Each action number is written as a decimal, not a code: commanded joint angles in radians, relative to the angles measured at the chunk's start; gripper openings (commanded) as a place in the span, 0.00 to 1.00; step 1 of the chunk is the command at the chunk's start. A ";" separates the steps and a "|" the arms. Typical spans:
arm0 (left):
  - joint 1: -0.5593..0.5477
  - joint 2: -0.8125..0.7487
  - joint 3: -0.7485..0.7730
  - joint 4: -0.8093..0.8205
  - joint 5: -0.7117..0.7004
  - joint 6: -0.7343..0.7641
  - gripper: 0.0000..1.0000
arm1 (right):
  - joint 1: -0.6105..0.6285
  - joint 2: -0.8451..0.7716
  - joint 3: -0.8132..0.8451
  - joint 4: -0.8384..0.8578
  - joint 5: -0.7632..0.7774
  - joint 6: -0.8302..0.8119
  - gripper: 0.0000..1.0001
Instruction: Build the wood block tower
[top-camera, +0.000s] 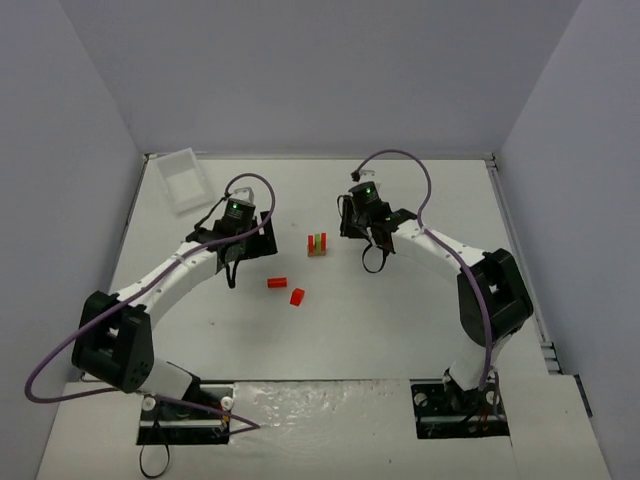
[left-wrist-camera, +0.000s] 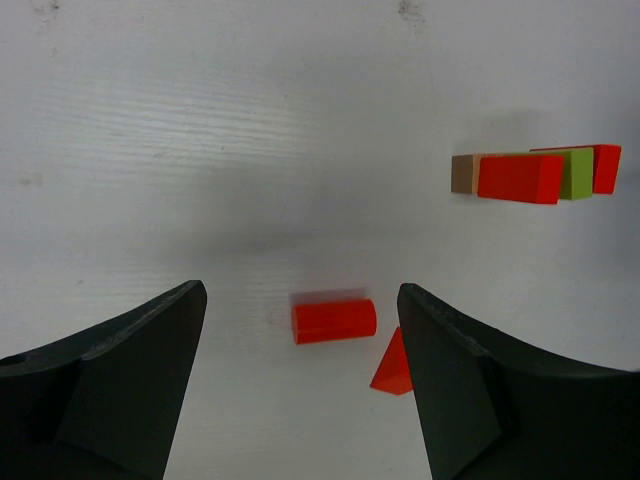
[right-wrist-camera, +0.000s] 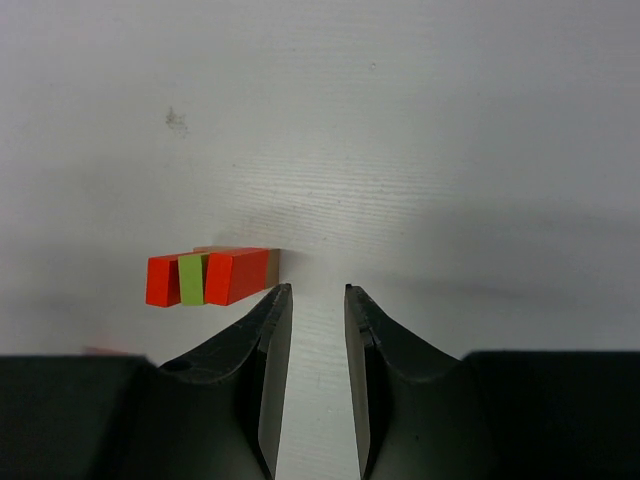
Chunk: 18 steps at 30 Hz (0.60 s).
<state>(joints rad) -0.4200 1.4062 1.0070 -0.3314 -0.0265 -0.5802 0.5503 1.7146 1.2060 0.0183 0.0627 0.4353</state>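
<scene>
Left wrist view told the story: the left tool (left-wrist-camera: 300, 290) hung over the white tabletop (left-wrist-camera: 250, 130) with its two dark fingers spread wide, and the red cylinder (left-wrist-camera: 334, 321) lay on its side between them, low in the middle of the frame. Neither finger touched it. Just beside it, lower right, sat the red wedge (left-wrist-camera: 393, 367), also loose.

The wood block tower (left-wrist-camera: 535, 172) stood in the upper right of that frame, well apart from the cylinder. It was a tan base with red, lime-green and red pieces on it. From the top external view it sat near the middle of the picture, between the two arms, with the two loose red blocks below and to its left. A clear tray (top-camera: 185, 180) sat in the upper left corner and appeared empty.

Over on the right wrist view, the right tool (right-wrist-camera: 318, 290) had its fingers nearly pressed together, with only a slim gap, and pinched nothing. The tower was left of centre there, just beside the left finger. I could not tell if they touched.

So, by my reckoning, the lower part was done. The cylinder and the wedge had yet to go on, the wedge presumably last as the cap. The cylinder was not in hand.
</scene>
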 joint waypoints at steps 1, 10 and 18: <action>-0.050 0.132 0.132 0.051 -0.070 -0.082 0.74 | 0.000 0.057 0.040 0.023 -0.052 -0.046 0.27; -0.091 0.304 0.271 0.051 -0.081 -0.129 0.75 | -0.001 0.139 0.089 0.023 -0.083 -0.072 0.33; -0.105 0.365 0.305 0.055 -0.075 -0.134 0.75 | -0.001 0.184 0.124 0.023 -0.106 -0.096 0.37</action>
<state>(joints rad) -0.5127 1.7725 1.2575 -0.3083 -0.0869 -0.6924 0.5503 1.8929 1.2755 0.0167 -0.0192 0.3635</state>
